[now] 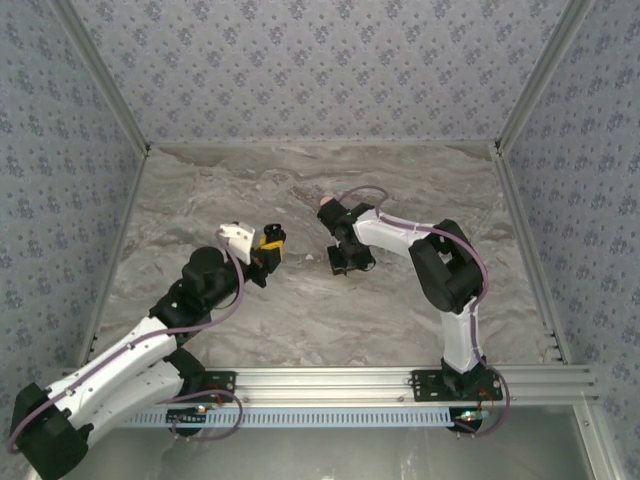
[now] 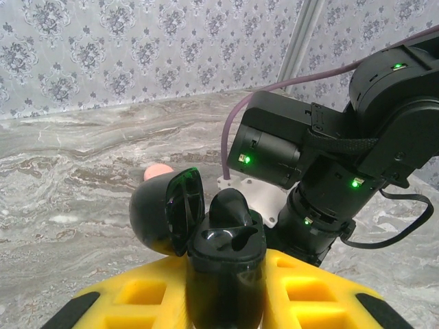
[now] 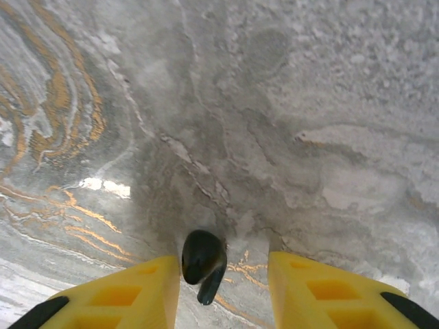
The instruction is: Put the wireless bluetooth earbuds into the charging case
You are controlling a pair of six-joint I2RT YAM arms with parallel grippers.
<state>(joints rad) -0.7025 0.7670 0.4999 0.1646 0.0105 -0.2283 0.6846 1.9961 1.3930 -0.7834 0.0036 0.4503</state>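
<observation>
My left hand (image 2: 223, 296) is clamped on the charging case (image 2: 226, 264), yellow fingers (image 2: 130, 298) tight on either side, case upright and facing me. Its lid (image 2: 168, 212) hangs open to the left. A glossy black lump (image 2: 230, 205) sticks up from the open top; it looks like an earbud sitting there, though I can't tell how deep. A small pink thing (image 2: 158, 171) peeks over the lid from the table (image 2: 62, 185) behind, too hidden to name. The right arm (image 2: 329, 157) is beyond the case, to its right.

On my right hand (image 3: 223, 269), the fingers are apart, pointing down at the marble. A black earbud (image 3: 202, 257) lies on the table between them, rounded end up, stem toward me, closer to the left-side finger (image 3: 123, 295). Whether it touches that finger, I can't tell.
</observation>
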